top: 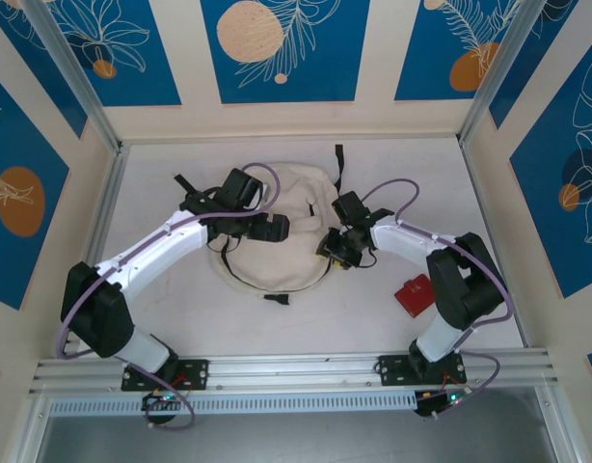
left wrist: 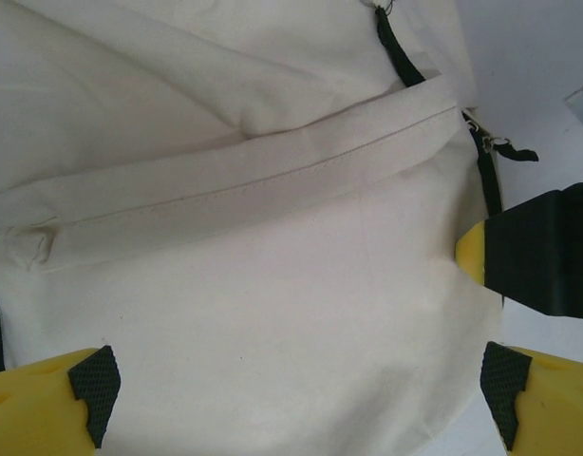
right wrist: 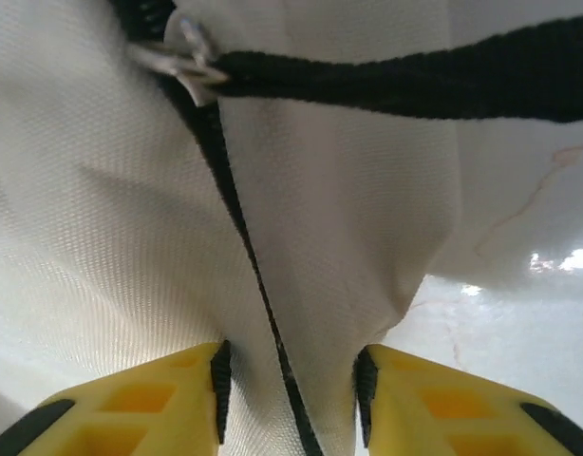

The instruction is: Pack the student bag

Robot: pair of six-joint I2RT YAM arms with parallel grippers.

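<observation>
The student bag (top: 298, 198), cream canvas with black straps and zipper lines, lies flat at the table's middle back. My left gripper (top: 269, 230) hovers over the bag's left half. In the left wrist view it (left wrist: 299, 399) stands wide open, cream cloth (left wrist: 272, 285) spanning the gap under its black pads (left wrist: 94, 388). My right gripper (top: 333, 249) is at the bag's right edge. In the right wrist view it (right wrist: 290, 388) is partly open around a fold of the bag's cloth (right wrist: 348, 237) with a black zipper line (right wrist: 236, 218) running between its pads. A metal zipper pull (right wrist: 182, 59) sits above.
A small red object (top: 414, 295) lies on the table right of the bag, close to the right arm. A loose black strap end (top: 277, 299) trails in front of the bag. Metal frame posts and patterned walls enclose the table.
</observation>
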